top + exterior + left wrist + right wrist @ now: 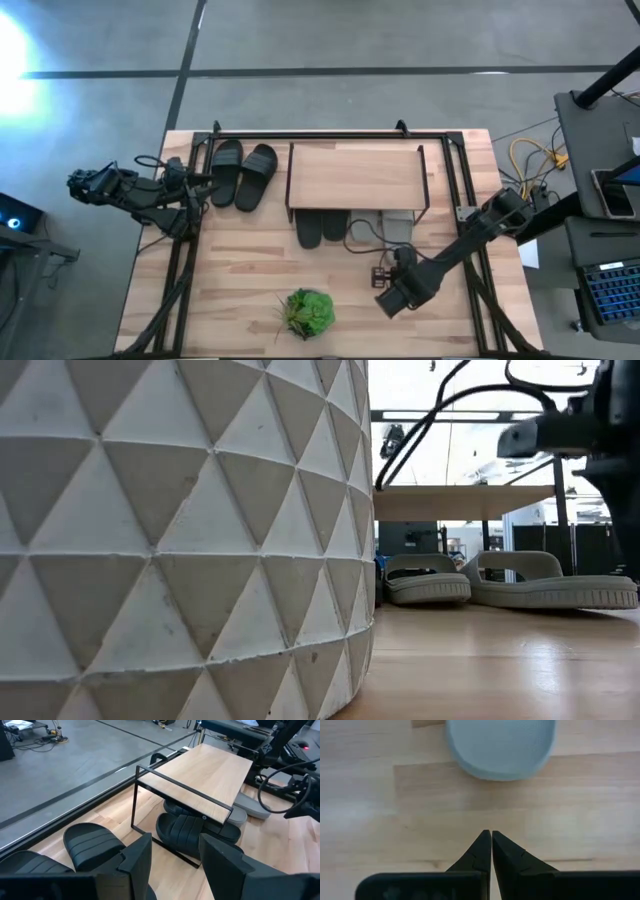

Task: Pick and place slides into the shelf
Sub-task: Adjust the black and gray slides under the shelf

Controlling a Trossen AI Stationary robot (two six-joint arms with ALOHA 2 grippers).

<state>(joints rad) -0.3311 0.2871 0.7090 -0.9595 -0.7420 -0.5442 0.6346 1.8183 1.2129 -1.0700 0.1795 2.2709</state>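
Observation:
The shelf (355, 172) stands at the table's far middle, with its plank top on a black wire frame. Under it, soles on the table, lie a black pair of slides (322, 228) and a pale grey pair (428, 580), their near ends sticking out. Another black pair (243, 172) lies on the table left of the shelf. My left gripper (175, 845) hovers open at the left edge, pointing at that pair (92, 842) and the shelf (200, 775). My right gripper (491, 837) is shut and points down over bare wood, just near of a grey slide's rounded end (500, 745).
A green plant (308, 312) in a white faceted pot (180, 530) stands near the table's front edge, left of my right arm (450, 255). A black frame (330, 133) runs round the table's far and side edges. Bare wood lies between the plant and the shelf.

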